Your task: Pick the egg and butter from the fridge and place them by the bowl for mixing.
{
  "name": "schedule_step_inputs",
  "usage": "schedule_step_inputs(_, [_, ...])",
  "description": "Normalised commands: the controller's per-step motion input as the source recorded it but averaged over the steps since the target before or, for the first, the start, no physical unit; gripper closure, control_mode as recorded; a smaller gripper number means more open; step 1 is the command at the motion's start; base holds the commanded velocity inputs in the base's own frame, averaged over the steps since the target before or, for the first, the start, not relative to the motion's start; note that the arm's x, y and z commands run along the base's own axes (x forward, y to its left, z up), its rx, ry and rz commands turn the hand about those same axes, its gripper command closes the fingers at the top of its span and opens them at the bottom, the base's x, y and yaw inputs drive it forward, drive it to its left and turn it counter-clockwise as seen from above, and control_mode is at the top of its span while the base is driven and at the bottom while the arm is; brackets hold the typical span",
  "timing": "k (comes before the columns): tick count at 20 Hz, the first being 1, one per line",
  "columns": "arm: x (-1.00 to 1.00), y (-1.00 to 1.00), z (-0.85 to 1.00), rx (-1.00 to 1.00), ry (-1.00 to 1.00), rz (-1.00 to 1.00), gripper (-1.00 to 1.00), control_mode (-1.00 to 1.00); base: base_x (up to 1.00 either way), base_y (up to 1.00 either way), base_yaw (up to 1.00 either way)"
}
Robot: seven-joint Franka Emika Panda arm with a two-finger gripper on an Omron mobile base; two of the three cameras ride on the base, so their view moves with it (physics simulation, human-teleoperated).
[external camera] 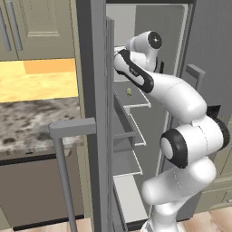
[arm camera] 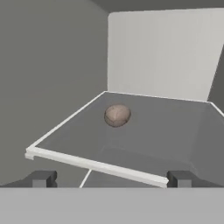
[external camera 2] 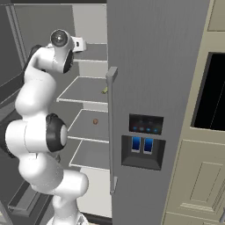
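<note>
My two small dark finger tips (arm camera: 43,178) sit at the near edge of the hand view, spread wide apart with nothing between them; the claw (arm camera: 111,179) is empty and touches nothing. Just beyond the tips runs the pale front lip of a flat grey fridge shelf (arm camera: 94,165), angled across the view. Farther back on that shelf lies the tiny brownish-tan rounded egg (arm camera: 117,115), alone, resting on the shelf surface, well clear of the front lip and short of the pale rear wall. From the right base view, my white arm with dark joints (external camera 2: 41,132) rises at lower left and reaches into the open tall grey fridge (external camera 2: 149,66); the egg (external camera 2: 95,121) is hidden behind my hand on the top shelf, and one shelf below it lies the small slim pale yellow stick of butter (external camera 2: 105,90), near that shelf's right side. The two are on separate shelves, apart. The left base view shows the butter (external camera: 128,91) as a small yellowish spot on a shelf past my forearm. Left of the fridge is a speckled stone counter (external camera: 31,122).
</note>
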Motion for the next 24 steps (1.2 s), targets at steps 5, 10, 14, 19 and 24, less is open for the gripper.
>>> schedule_step_inputs(5, [0.49,0.16,-0.09,0.0,0.04,0.0,-1.0,-1.0,0.0,0.0,0.0])
schedule_step_inputs(10, [0.5,0.08,-0.11,0.0,0.04,0.0,-1.0,-1.0,0.0,0.0,0.0])
schedule_step_inputs(14, [0.49,0.06,-0.14,0.0,0.0,0.0,-1.0,-1.0,0.0,0.0,0.0])
schedule_step_inputs(19, [0.6,0.14,-0.04,0.0,0.0,0.0,-1.0,-1.0,0.0,0.0,0.0])
schedule_step_inputs(24, [0.56,0.2,-0.04,0.0,0.01,0.0,-1.0,-1.0,0.0,0.0,0.0])
